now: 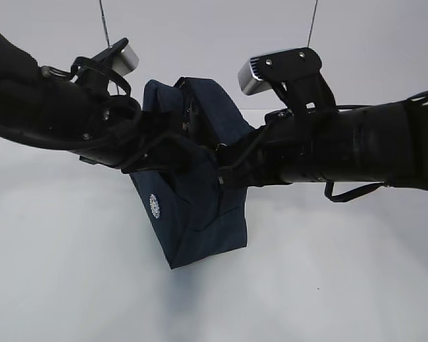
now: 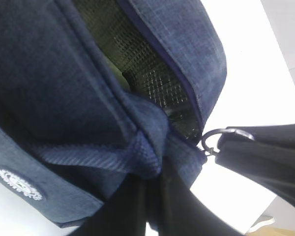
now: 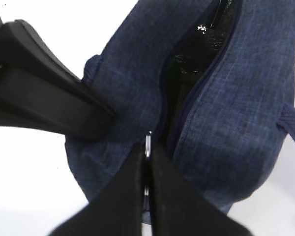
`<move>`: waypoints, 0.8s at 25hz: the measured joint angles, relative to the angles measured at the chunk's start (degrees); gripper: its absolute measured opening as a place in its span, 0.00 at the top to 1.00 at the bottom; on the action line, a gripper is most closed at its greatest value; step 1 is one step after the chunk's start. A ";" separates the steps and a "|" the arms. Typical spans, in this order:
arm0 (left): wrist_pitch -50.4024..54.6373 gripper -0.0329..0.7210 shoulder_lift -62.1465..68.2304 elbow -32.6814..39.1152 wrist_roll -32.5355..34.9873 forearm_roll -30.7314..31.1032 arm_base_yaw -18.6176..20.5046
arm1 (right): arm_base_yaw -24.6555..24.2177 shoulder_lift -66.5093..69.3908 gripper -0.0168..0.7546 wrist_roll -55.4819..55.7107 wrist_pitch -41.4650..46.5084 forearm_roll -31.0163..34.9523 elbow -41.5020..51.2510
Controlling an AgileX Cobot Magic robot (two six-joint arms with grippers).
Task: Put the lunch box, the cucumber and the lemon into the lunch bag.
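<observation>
I have both arms meeting at centre frame in the exterior view, where the lunch bag (image 1: 192, 214) stands on the white bench (image 1: 71, 285), its mouth tipped toward the upper middle of the frame. My left claw (image 2: 152, 196) is clamped shut on a fold of the bag's fabric and ribbed strap at the lower centre of the left wrist view. My right claw (image 3: 146, 162) is pinched shut on the metal ring pull (image 2: 212, 142) at the end of the zipper (image 3: 187, 105), seen at the lower middle of the right wrist view.

The risks, as I judge them: the ring is thin and could slip from the closed fingertips if I pull at an angle. The left hold is on soft cloth only, so a hard tug could drag the whole bag across the bench or tip it rather than run the slider. Bunched fabric by the slider could jam the zipper. The opening shows a dark mesh lining, and I cannot tell what the bit of green inside is.

The count: one lunch bag, one ring pull, two claws, one printed white emblem (image 1: 155, 206) on the bag's side. No lunch box, cucumber or lemon can be clearly made out in any view.
</observation>
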 joint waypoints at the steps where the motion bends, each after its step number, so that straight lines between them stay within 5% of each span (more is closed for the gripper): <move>1: 0.00 0.96 0.00 0.00 0.00 0.00 0.00 | 0.00 0.00 0.97 0.00 0.00 0.00 -0.14; 20: -0.13 0.96 0.00 0.00 0.00 0.13 0.00 | 0.00 0.00 0.97 0.26 0.00 0.00 -1.90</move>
